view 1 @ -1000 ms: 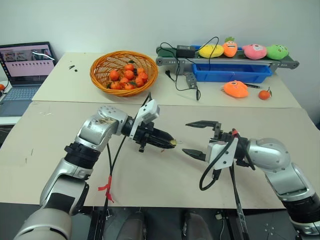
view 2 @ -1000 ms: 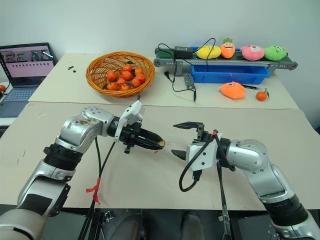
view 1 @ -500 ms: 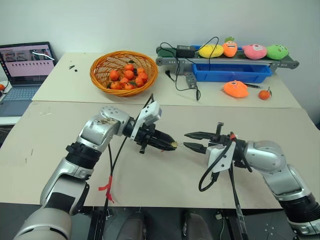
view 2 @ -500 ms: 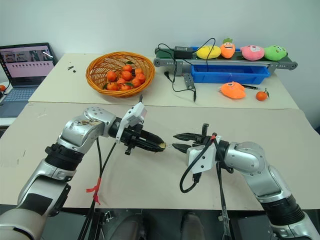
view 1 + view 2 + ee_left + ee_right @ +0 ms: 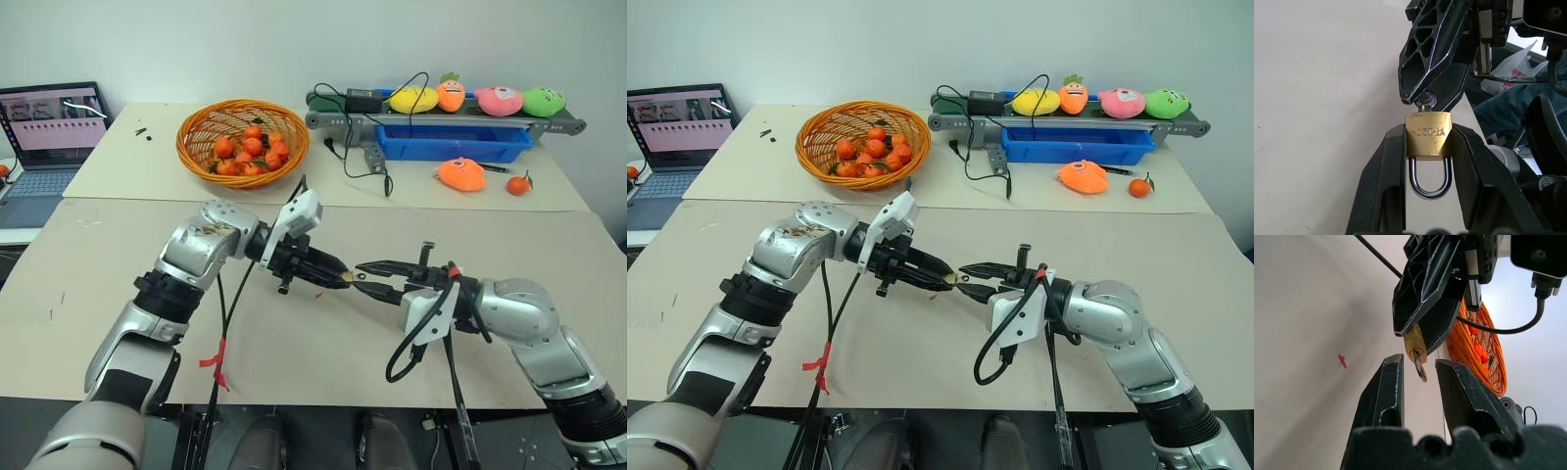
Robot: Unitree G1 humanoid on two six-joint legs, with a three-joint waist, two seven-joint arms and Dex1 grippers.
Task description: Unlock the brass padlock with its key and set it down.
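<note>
Over the middle of the pale, matte table the two arms meet tip to tip. The left tool pinches the brass padlock between its ribbed black fingers: a small squarish block of brushed gold metal with stamped lettering, its thin polished steel shackle a smooth U lying back between the fingers. The padlock is held in the air above the table, not resting on it.

The key, a thin silvery sliver with a small rounded head, sits in the padlock's keyway and sticks out toward the right tool. That tool's two wedge-shaped, latticed fingers stand narrowly apart on either side of the key's head; whether they actually press on it I cannot tell.

At about eleven o'clock from the padlock sits a round woven wicker basket, heaped with glossy little oranges. At one o'clock lie a blue plastic tray and a row of soft plush toys. A laptop stands open at ten o'clock.
</note>
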